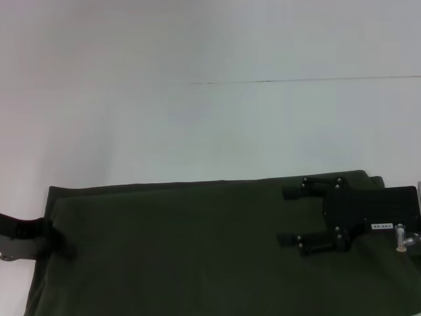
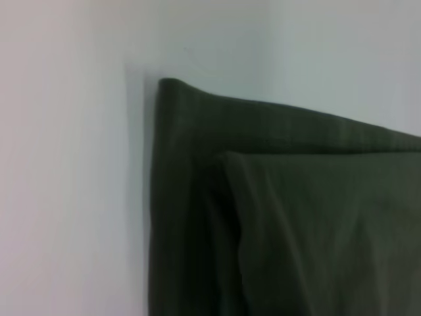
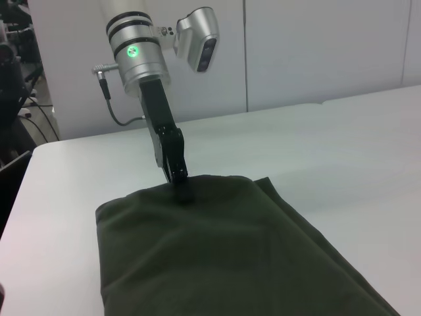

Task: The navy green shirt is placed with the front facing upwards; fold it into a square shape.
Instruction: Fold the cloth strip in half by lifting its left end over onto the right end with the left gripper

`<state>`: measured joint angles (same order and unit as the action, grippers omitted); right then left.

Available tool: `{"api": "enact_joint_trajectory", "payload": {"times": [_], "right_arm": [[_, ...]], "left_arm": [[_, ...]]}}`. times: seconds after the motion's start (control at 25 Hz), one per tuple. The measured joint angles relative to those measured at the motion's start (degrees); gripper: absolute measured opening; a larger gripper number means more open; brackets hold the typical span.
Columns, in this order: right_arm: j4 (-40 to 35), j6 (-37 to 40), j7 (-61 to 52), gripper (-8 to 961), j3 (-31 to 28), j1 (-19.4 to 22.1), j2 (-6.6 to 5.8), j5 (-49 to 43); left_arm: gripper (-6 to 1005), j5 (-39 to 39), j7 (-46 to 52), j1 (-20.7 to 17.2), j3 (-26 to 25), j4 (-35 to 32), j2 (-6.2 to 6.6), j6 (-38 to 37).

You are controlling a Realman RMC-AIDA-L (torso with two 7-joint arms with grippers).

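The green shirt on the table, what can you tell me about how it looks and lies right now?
The navy green shirt is dark olive, soft-looking cloth, already folded into a long band lying flat on the white table. Layered edges show at its ends, and no print or collar is visible. The left gripper has its tip down on one end of the band. The right gripper, fingers open, sits over the other end; whether it touches cannot be told.

I count one navy green shirt (image 1: 197,250) on one tabletop (image 1: 197,131). Two grippers are mine: left gripper (image 1: 62,249), right gripper (image 1: 289,217). Its layers look like two, perhaps.
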<state>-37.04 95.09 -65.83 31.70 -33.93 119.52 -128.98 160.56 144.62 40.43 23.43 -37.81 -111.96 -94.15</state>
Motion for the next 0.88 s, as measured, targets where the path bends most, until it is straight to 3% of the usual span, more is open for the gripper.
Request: {"api": "enact_joint_trajectory", "payload": {"times": [0.16,0.4,0.68,0.88], "right_arm": [[0.0,-0.02,0.0,899,0.06,0.0,0.0,0.05],[0.02,-0.06,0.0,899,-0.06,-0.04,0.04,0.19],[0.05,-0.09,0.01,899,-0.32,0.02,0.08,2.4],[0.05,-0.31,0.25,899,-0.47,0.59,0.09,5.08]], "left_arm": [[190,0.02,0.0,0.04,0.62,0.02,0.0,-0.14],[31,0.0,0.0,0.09,0.74,-0.01,0.0,0.09],[31,1.19,0.25,0.36,0.75,-1.59,0.24,0.2],[30,3.2,0.84,0.43,1.01,-4.94,1.69,0.19]]}}
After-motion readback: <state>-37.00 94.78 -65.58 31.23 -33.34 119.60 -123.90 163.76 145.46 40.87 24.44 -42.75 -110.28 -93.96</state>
